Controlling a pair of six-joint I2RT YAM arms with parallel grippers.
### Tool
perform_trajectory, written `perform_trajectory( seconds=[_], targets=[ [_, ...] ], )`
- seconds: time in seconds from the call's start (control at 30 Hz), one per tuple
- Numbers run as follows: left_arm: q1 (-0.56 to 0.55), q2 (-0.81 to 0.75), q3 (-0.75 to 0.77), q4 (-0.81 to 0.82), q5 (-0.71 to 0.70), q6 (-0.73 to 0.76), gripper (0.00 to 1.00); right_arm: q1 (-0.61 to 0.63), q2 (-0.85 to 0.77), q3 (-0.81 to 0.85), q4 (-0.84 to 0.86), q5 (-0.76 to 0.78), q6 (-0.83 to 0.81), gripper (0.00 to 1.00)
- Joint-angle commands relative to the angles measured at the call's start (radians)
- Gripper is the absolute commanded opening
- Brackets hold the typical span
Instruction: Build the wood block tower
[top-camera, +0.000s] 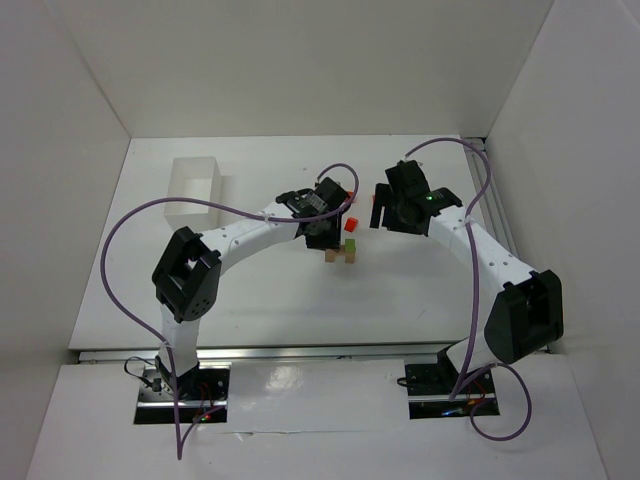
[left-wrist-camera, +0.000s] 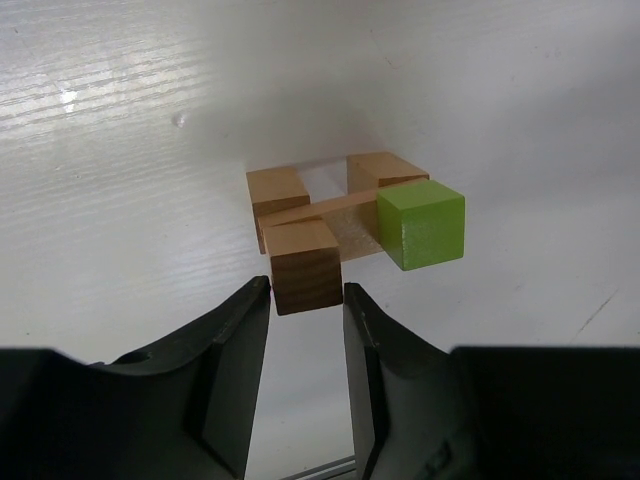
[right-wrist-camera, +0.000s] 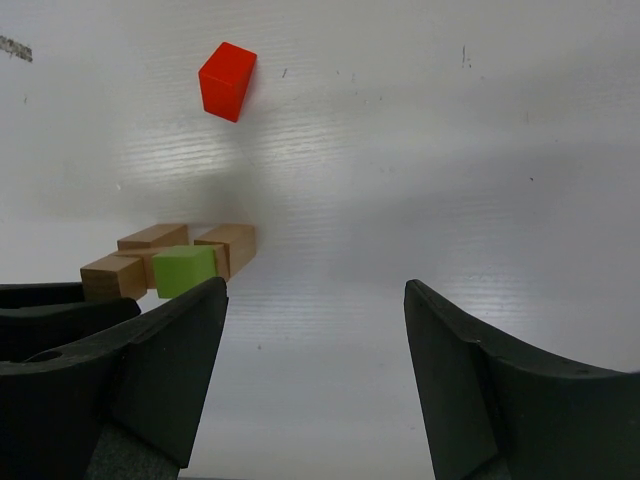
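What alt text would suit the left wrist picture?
The left gripper's tips flank a tan block; whether they touch is unclear. Behind, two more tan blocks stand on a white table, a thin stick lying across them and a green block on top of it.

Bare table ahead of right claw; block cluster aside.

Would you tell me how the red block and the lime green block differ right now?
The red block stands alone, touching nothing; the lime green block sits on a thin stick across tan blocks. The red block lies farther from the left hand than the lime green block. Both are small cubes, neither held.
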Motion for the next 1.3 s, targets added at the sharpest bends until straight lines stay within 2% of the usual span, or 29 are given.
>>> perform_trajectory(
  seconds=[0.0,0.1,0.2,0.27,0.47,0.6,0.83,1.07,1.27],
  targets=[
    [-0.002,0.004,0.024,-0.012,0.004,-0.015,0.48,-0.006,-0.037,-0.003,0.025,0.0,0.005,0.79],
    [-0.002,0.004,0.024,-0.012,0.004,-0.015,0.49,-0.006,-0.037,-0.003,0.025,0.0,0.005,0.79],
    [-0.002,-0.005,0.024,-0.012,0.004,-0.015,0.59,-0.006,-0.046,-0.003,0.025,0.0,0.005,0.79],
    [-0.002,-0.016,0.024,-0.012,0.004,-0.015,0.61,-0.006,-0.046,-0.003,0.035,0.0,0.005,0.79],
    [-0.002,-0.056,0.046,-0.033,0.002,-0.006,0.62,-0.006,-0.011,0.018,0.057,-0.009,0.005,0.79],
    [-0.002,-0.097,0.046,-0.043,-0.019,-0.006,0.63,-0.006,-0.011,0.041,0.142,-0.009,-0.005,0.79],
    [-0.002,-0.165,0.069,-0.104,-0.073,0.014,0.63,-0.015,0.124,0.156,0.162,0.0,-0.015,0.77],
    [0.159,-0.284,-0.005,-0.104,-0.062,0.054,0.63,-0.093,0.23,0.198,0.193,-0.044,-0.024,0.77],
    [0.332,-0.323,-0.057,-0.104,0.017,0.121,0.62,-0.125,0.36,0.291,0.17,-0.064,-0.053,0.77]
  ],
)
